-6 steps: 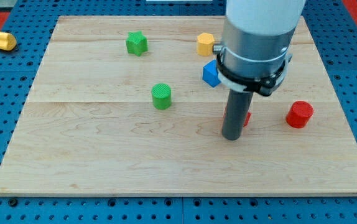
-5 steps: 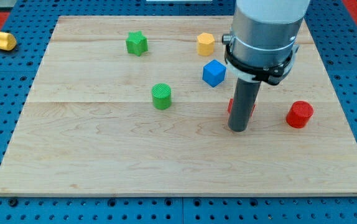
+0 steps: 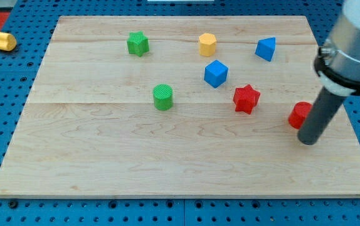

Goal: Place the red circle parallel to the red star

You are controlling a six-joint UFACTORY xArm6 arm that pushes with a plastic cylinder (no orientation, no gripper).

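I have no pincer on this rig, so nothing is grasped; I work only with my tip [image 3: 308, 140]. It sits at the view's right, just beside the red circle [image 3: 300, 115], on that block's lower right side and partly hiding it. I judge that spot suits a push toward the view's left. The red star [image 3: 246, 98] lies near, leftward on the bench [image 3: 105, 157], beside 1 blue cube [image 3: 216, 73].

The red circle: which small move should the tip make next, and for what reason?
Probably a short push toward the view's left. My tip sits at the lower right edge of the red circle, which lies right of the red star and slightly lower. Nudging it left, and slightly up, would likely bring it alongside the star.
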